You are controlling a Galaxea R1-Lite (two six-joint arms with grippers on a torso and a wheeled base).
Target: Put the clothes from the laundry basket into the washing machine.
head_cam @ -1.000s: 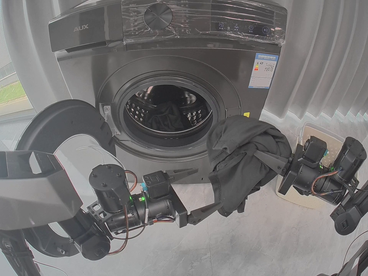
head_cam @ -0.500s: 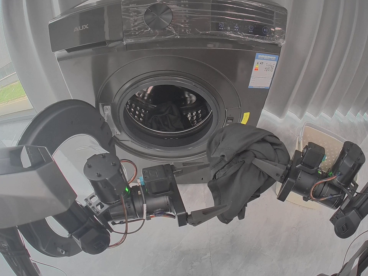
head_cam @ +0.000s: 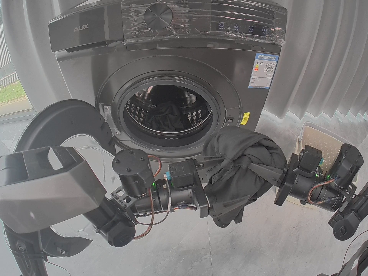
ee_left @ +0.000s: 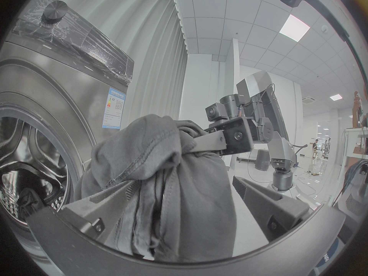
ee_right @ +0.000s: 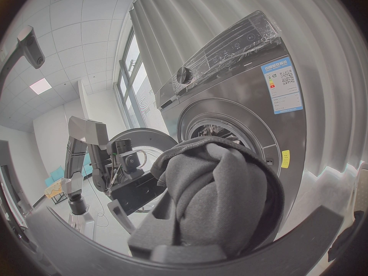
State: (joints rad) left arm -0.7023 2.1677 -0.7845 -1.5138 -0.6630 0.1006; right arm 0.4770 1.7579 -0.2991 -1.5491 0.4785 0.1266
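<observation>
My right gripper (head_cam: 256, 166) clamps the garment (head_cam: 239, 150) | my left gripper (head_cam: 231, 181) gapes around it | drum (head_cam: 167, 110) at 11 o'clock.

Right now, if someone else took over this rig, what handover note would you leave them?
Right gripper: shut on the dark garment, held in the air before the washing machine, below and right of its opening.
Left gripper: open, fingers either side of that garment's lower part.
Door is swung open to the left.
Done: one dark item lies in the drum.
Left: put the held garment through the opening and release it, then check the laundry basket on the floor to the right, its inside mostly hidden.
</observation>
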